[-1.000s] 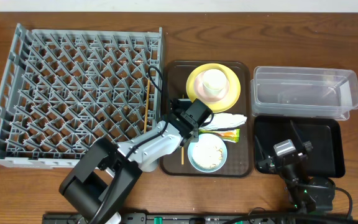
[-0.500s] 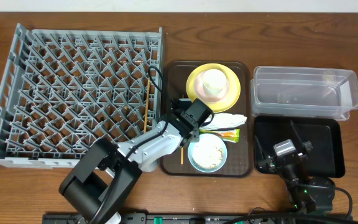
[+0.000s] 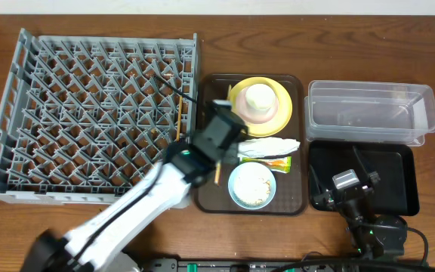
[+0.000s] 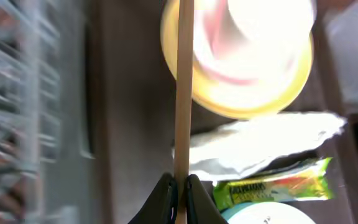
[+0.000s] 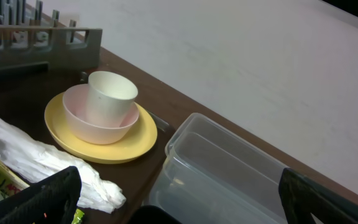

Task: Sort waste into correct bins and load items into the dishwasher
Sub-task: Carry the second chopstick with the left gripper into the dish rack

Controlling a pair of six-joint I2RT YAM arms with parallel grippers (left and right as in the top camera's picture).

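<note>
Left wrist shows the left fingers point(image 4: 165, 198) clamped tight on one chopstick point(image 4: 184, 93).

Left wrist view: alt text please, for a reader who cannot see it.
The left pincer grips a wooden chopstick that runs straight up the blurred frame. Behind it lie a yellow plate, a crumpled white wrapper and a green-and-yellow packet, with the grey rack at left.

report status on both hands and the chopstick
Left hand shut on one chopstick, held over the brown tray. Right hand open, empty, over black tray. Wrapper and plate close beside the stick.
</note>
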